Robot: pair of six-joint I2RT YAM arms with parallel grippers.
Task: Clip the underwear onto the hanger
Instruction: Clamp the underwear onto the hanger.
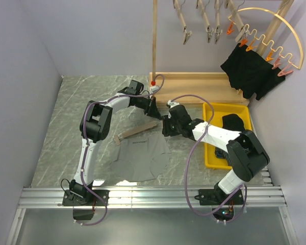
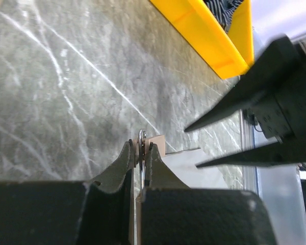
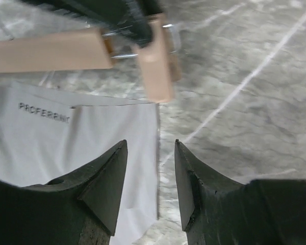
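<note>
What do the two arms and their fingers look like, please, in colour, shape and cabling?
Both the left arm and right arm have white links between bulky black joints, with a mauve cable looping along each. The right fingers are black wedges tapering to points; the left fingers are black too, with curved tips. No markings show.

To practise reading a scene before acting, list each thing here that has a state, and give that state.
grey underwear, lying flat, unclipped.
wooden hanger, held over the waistband.
left gripper, shut on the wooden hanger.
right gripper, open, above the underwear's edge.
black shorts, hung up by orange clips.
yellow bin, holding clothes.
</note>
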